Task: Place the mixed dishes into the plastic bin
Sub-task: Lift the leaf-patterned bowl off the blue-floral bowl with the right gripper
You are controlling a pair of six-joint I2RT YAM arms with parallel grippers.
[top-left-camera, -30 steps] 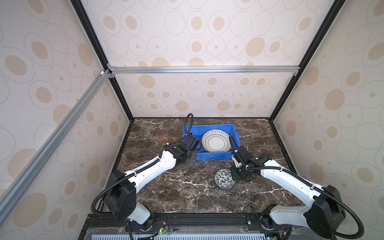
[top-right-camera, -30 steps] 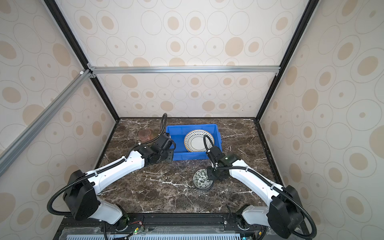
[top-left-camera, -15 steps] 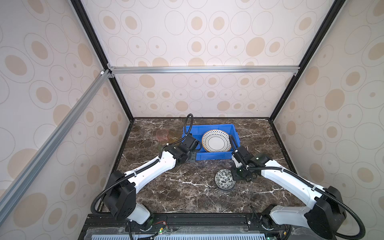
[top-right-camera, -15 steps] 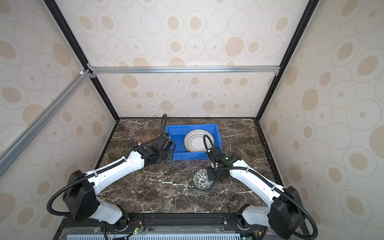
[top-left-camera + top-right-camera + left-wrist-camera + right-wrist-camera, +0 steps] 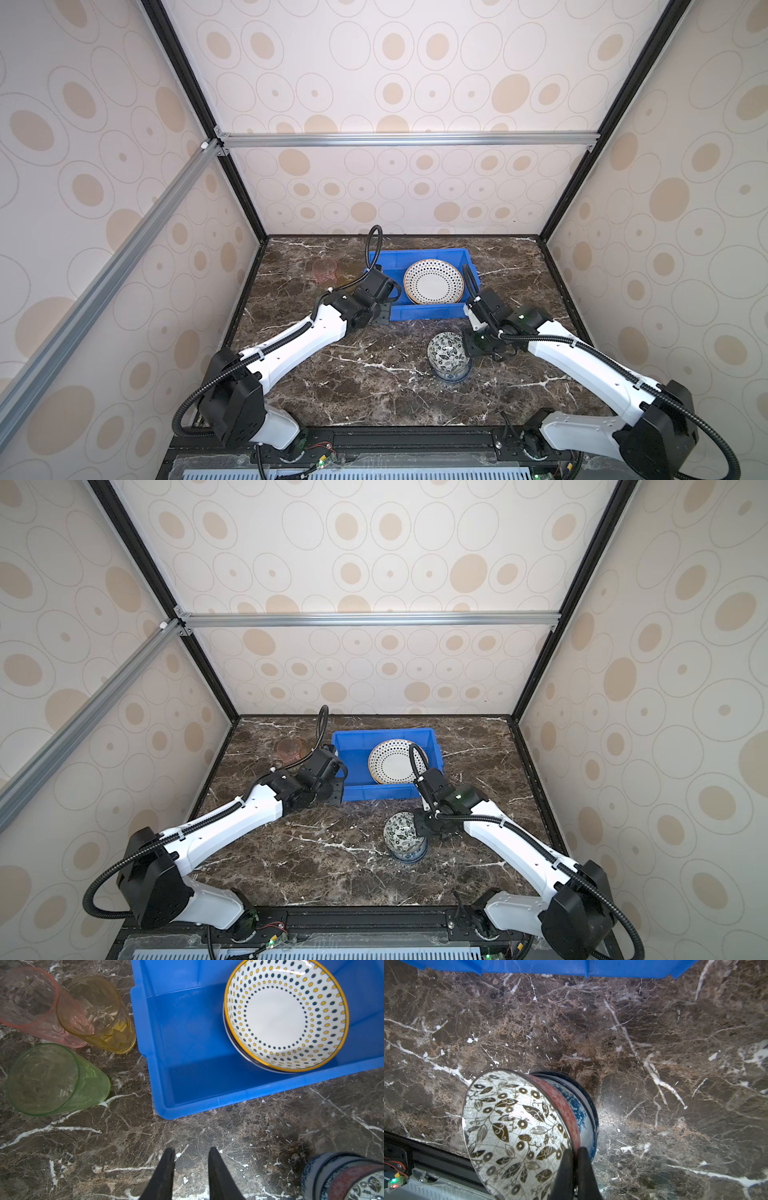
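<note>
On veined marble (image 5: 374, 374), glossy round floral bowls (image 5: 448, 356) sit nested.

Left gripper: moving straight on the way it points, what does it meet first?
Most likely the near corner of the plastic bin, straight ahead of the left gripper; if tilted steeply, the marble tabletop first. Depth is unclear.

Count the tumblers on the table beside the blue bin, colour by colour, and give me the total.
Pink tumbler: 1
Amber tumbler: 1
Green tumbler: 1
Total: 3
</note>
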